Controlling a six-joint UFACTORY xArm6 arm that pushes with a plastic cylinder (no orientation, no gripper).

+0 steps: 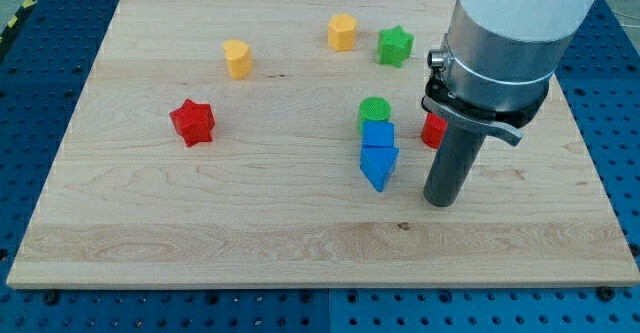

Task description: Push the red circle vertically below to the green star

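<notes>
The red circle stands at the view's right, partly hidden behind the rod. The green star lies near the view's top, above and a little left of it. My tip rests on the board just below the red circle, to the right of the blue blocks.
A green circle touches a blue cube, with a blue triangle below it. A yellow hexagon sits left of the green star. A yellow heart and a red star lie at the left. The wooden board ends at blue perforated table.
</notes>
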